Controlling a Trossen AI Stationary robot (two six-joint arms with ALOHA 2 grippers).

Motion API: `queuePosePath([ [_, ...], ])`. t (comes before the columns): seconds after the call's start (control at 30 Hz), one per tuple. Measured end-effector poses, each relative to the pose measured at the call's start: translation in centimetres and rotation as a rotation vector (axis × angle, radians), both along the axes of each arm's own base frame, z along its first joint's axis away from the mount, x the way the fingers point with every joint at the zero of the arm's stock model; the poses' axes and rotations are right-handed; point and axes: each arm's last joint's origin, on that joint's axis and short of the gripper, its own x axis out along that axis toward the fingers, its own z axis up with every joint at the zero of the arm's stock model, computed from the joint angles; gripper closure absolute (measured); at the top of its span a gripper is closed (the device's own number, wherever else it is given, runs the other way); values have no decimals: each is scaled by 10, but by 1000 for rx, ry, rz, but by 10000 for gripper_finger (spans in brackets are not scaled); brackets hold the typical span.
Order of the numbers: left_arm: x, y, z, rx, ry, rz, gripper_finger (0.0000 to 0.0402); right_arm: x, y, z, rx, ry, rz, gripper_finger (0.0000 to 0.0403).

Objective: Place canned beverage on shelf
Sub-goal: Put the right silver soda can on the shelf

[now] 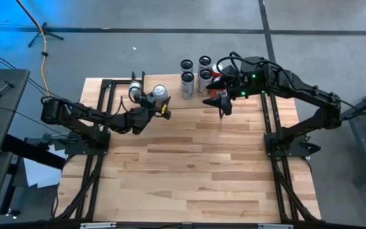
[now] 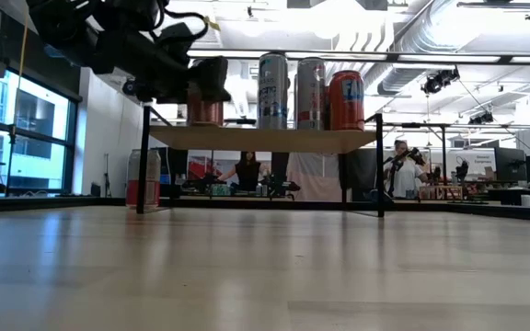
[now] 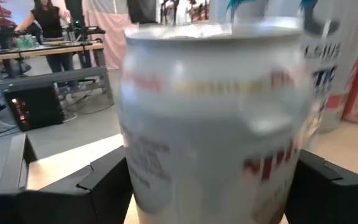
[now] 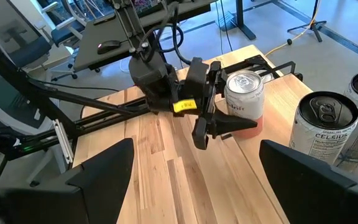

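1. Can (image 1: 160, 93) standing up on shelf (image 1: 122, 86), at back of tabletop (image 1: 189, 159).
2. L claw (image 1: 157, 102) open round can, fingers (image 3: 104, 180) at both sides.
3. R claw (image 1: 223, 108) open, holding nothing, near other cans (image 1: 196, 75).

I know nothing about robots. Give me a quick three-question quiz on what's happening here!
1. True or false: the right hand holds a can.
2. Which hand is at the silver can standing on the shelf?
3. The shelf top is: A glass, B light wood, C black plastic.

Key: 1 false, it hangs open and empty. 2 the left hand. 3 B.
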Motion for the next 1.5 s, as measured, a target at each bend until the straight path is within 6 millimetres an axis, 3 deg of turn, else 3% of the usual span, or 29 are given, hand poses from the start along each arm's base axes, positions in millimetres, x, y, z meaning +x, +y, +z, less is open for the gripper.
queuePosePath([
  [0.2, -4, 3, 11, -2, -36, -55, 89, 0, 0, 0, -1, 0, -2, 68],
  [0.57, -16, 3, 31, 17, -73, -73, 10, 0, 0, 0, -1, 0, -2, 68],
  [0.73, -25, 0, 45, 22, -122, -80, 4, 0, 0, 0, 0, 0, -1, 68],
  [1.27, -52, -44, 84, 72, -239, -273, 3, 9, -2, -8, 7, 37, 4, 68],
  [1.5, -73, -64, 116, 72, -406, -576, 3, 15, -2, -11, -44, 48, -7, 68],
])
